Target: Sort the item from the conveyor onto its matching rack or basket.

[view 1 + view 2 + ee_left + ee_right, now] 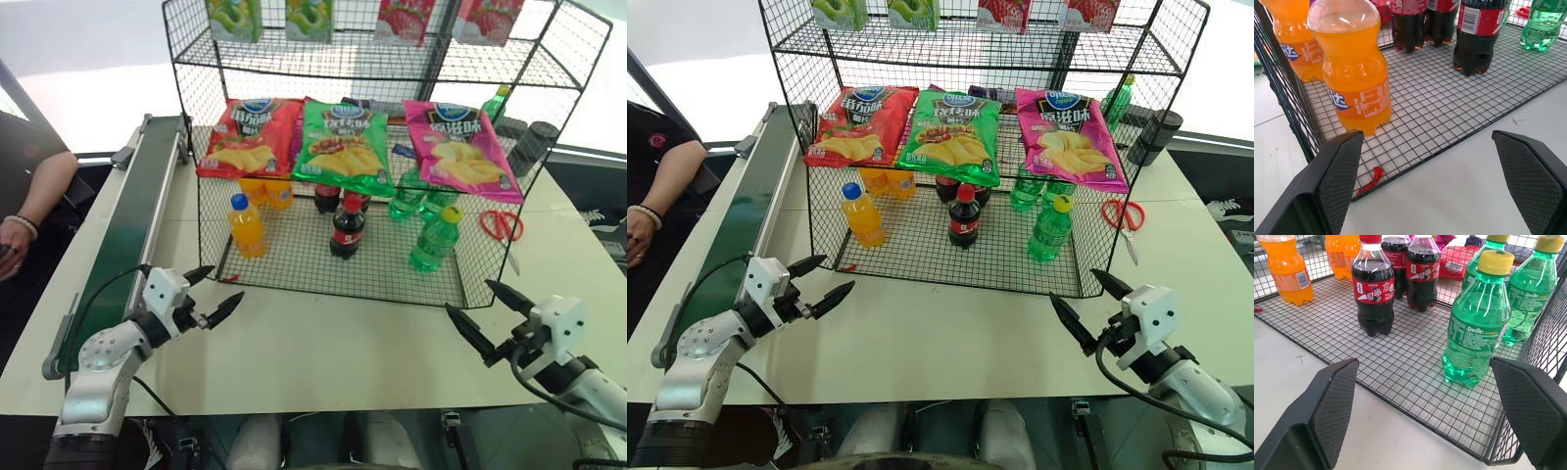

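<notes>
Both grippers hover over the near part of the white table point(323, 362), empty. Left gripper point(210, 295) sits at the near left, just beside the conveyor point(127, 225), fingers spread wide apart and aimed at the rack's near left corner. Right gripper point(490, 318) sits at the near right, fingers likewise wide apart, aimed at the rack's near right corner. Neither touches anything.

Conveyor: a dark green belt in a grey frame running near to far along the left edge of the table. No item is visible on the stretch of belt in view.

Rack point(196, 147): black wire mesh, standing at the middle of the table. Its bottom basket point(294, 274) holds bottles upright in three groups. Green soda bottle point(435, 239) with yellow cap stands at the near right of the basket, with more green bottles point(416, 196) just behind it. A cola bottle point(347, 227) with red cap stands in the middle, others behind it. An orange drink bottle point(246, 226) with blue cap stands at the left, others behind it.

Middle shelf carries three crisp packets: red point(250, 137) left, green point(345, 145) centre, pink point(460, 149) right. Small boxes stand along the top tier.

Red-handled scissors point(502, 225) lie on the table right of the rack. A person's arm point(29, 196) rests at the far left, beyond the conveyor.
</notes>
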Tool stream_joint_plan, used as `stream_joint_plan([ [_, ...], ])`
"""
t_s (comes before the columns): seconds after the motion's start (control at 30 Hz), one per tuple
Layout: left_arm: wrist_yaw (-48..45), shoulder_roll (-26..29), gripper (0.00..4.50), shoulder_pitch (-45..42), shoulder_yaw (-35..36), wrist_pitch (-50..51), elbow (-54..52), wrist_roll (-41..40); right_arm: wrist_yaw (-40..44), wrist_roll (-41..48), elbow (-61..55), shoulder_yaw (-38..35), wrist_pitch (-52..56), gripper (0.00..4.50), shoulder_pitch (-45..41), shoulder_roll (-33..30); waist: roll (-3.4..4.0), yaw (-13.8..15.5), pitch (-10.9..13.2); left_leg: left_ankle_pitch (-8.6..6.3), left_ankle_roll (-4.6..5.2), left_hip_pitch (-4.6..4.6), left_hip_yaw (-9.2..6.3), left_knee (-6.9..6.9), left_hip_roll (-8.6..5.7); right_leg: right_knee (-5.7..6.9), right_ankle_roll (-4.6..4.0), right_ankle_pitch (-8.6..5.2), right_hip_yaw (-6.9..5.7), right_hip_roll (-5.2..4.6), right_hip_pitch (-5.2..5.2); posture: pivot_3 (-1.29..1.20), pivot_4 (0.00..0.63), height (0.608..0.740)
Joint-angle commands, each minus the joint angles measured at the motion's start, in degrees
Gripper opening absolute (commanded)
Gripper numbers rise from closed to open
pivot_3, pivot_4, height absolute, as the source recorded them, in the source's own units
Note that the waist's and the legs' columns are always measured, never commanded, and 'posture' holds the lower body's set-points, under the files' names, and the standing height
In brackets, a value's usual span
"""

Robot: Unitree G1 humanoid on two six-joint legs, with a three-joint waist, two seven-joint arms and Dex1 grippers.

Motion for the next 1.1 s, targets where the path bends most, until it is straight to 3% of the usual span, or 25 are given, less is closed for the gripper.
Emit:
stream_joint_plan([
  [0.03,-0.3,0.2,4.5,0.1,0.8,-0.8,-1.6,-0.6,0.1,0.6,-0.4,-0.2,-1.3,4.46,-0.6,0.2,-0.01,0.0,0.0,0.0,0.0,0.0,0.0,0.0,0.0,0.0,0.0,0.0,0.0,0.0,0.0,0.0,0.15,0.732],
  [1.1,1.9,-0.2,4.5,-1.1,0.4,-0.2,-2.3,0.0,-2.3,-0.5,-0.8,1.5,-1.1,4.46,-1.6,0.4,-0.02,0.0,0.0,0.0,0.0,0.0,0.0,0.0,0.0,0.0,0.0,0.0,0.0,0.0,0.0,0.0,0.15,0.732],
])
